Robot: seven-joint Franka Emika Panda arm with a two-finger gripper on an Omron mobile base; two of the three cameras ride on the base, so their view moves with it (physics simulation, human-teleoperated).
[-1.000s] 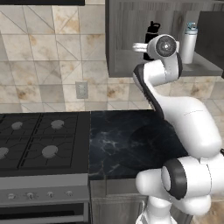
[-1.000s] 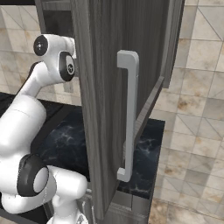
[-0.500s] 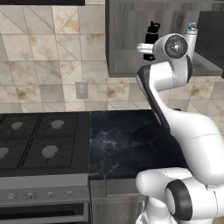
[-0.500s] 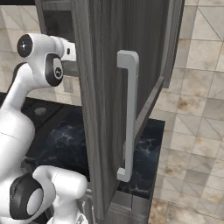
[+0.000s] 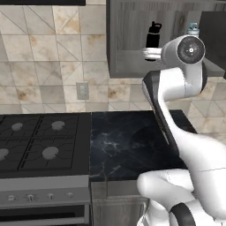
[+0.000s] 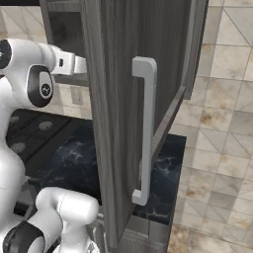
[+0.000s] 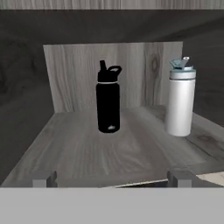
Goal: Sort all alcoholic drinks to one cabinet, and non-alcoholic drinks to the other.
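Observation:
Two non-alcoholic drinks stand upright on the shelf (image 7: pixel 131 153) of the open dark grey cabinet (image 5: pixel 128 39). The all-black bottle (image 7: pixel 108 103) is left of centre. The white bottle with the teal lid (image 7: pixel 180 103) stands to its right, well apart from it. My gripper (image 7: pixel 112 178) is open and empty, held back at the shelf's front edge and short of both bottles. In the left base view the black bottle (image 5: pixel 152 35) shows just above the gripper (image 5: pixel 147 54), and only the teal lid (image 5: pixel 193 29) peeks over my wrist. The alcoholic drinks are out of view.
The cabinet's door (image 6: pixel 113 99) with its pale bar handle (image 6: pixel 147 128) swings out wide to the right of my arm. Below lie the black marble counter (image 5: pixel 128 141) and the gas stove (image 5: pixel 39 145). A wall outlet (image 5: pixel 82 91) sits on the tiled backsplash.
My hand has drawn back from the cabinet and slightly down, and the wrist has swung right. The black bottle stays where it stood on the shelf.

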